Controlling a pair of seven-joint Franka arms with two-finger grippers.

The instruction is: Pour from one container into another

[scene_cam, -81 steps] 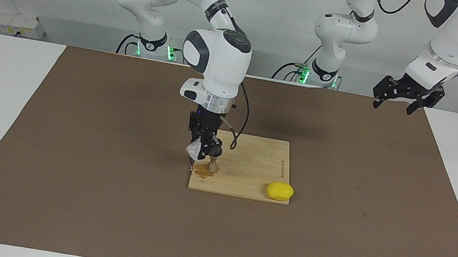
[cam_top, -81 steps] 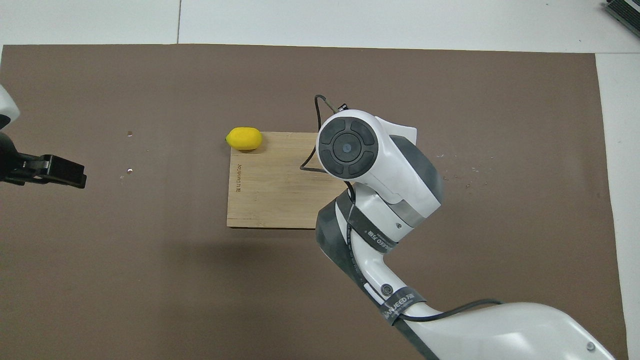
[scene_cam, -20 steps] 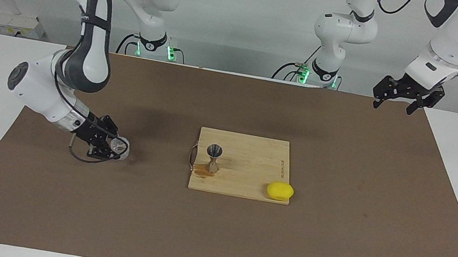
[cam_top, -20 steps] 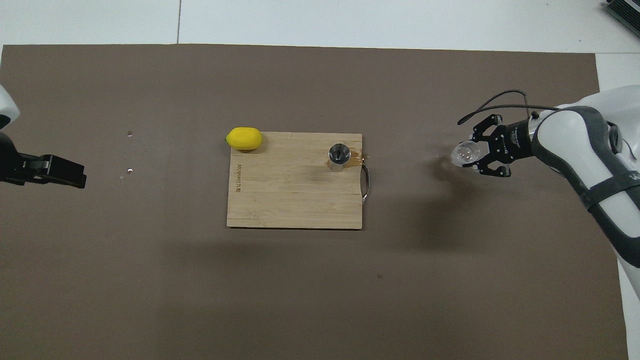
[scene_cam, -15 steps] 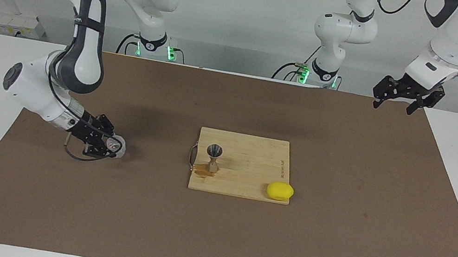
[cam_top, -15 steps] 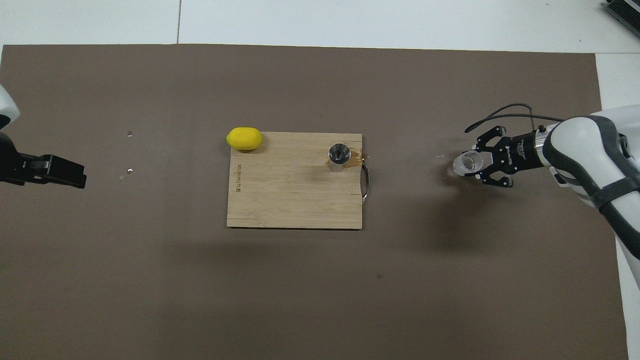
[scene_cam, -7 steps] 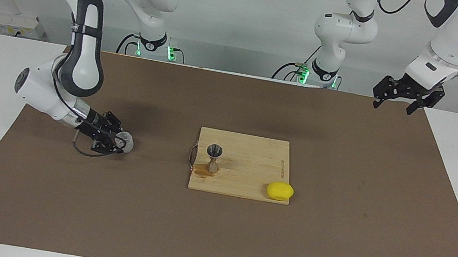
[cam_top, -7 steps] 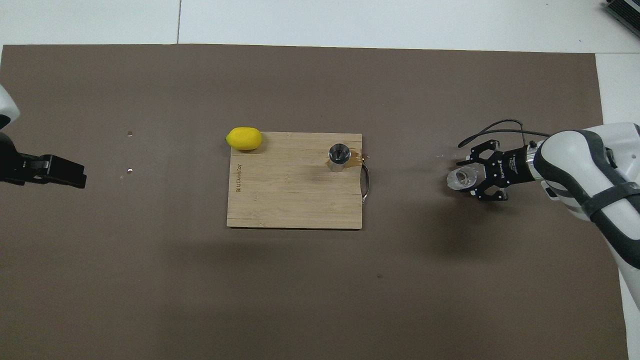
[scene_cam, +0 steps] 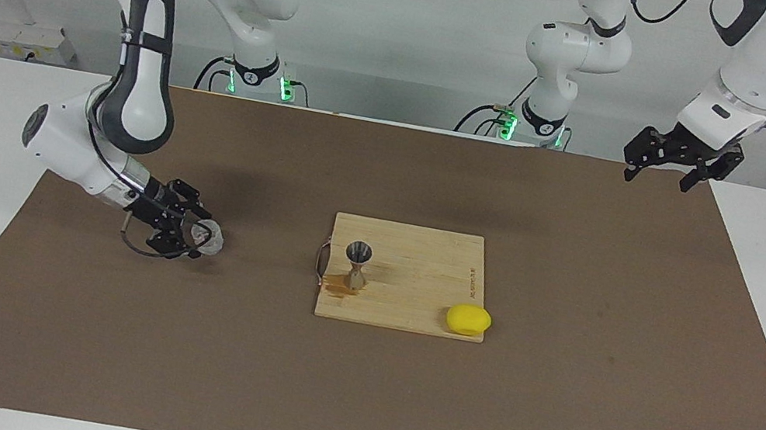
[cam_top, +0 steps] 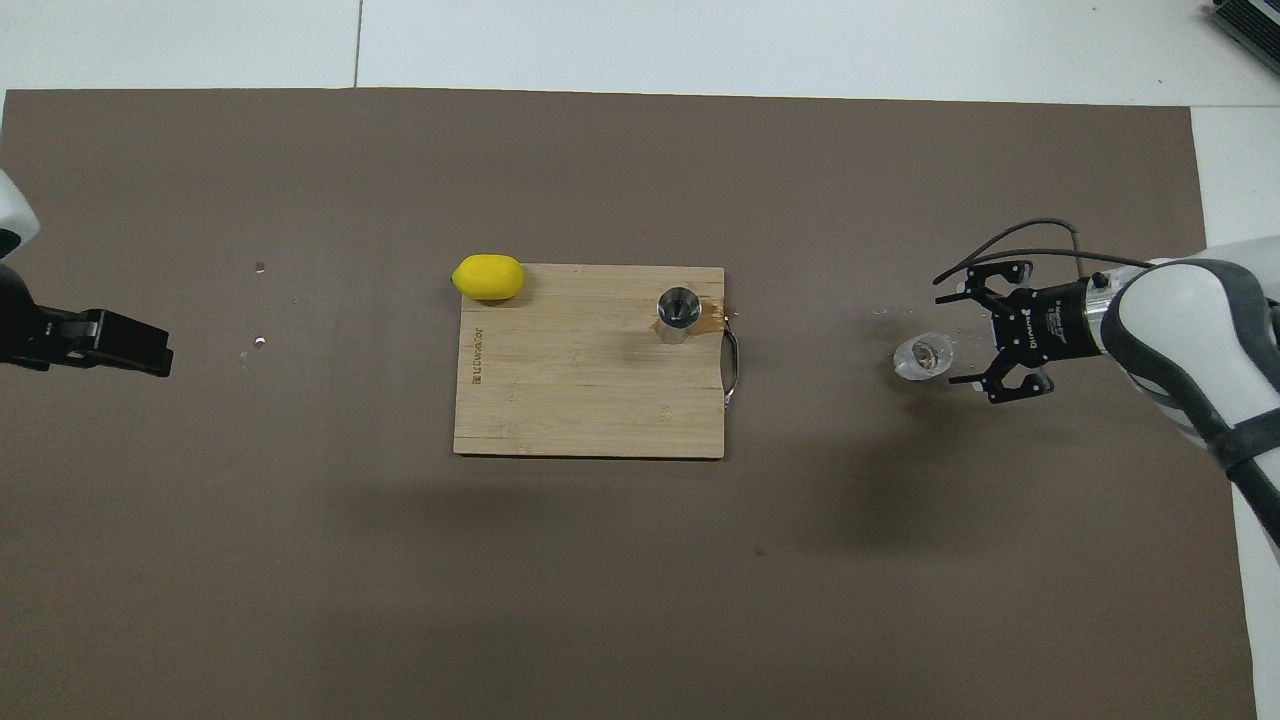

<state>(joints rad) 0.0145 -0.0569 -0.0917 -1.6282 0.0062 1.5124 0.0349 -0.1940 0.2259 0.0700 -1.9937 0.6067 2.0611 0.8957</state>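
Observation:
The clear ribbed cup rests on the brown mat toward the right arm's end of the table. My right gripper is low at the mat and open. Its fingers stand apart on either side of the cup's near edge without gripping it. The silver jigger stands upright on the wooden cutting board, with a brown wet patch at its foot. My left gripper hangs open and waiting over the mat's edge at its own end.
A yellow lemon lies at the board's corner farthest from the robots, toward the left arm's end. A metal handle sits on the board's edge facing the cup. The brown mat covers most of the table.
My right gripper has opened and let go of the cup, which now rests on the mat. It has drawn back slightly toward its own end. The left arm has not moved.

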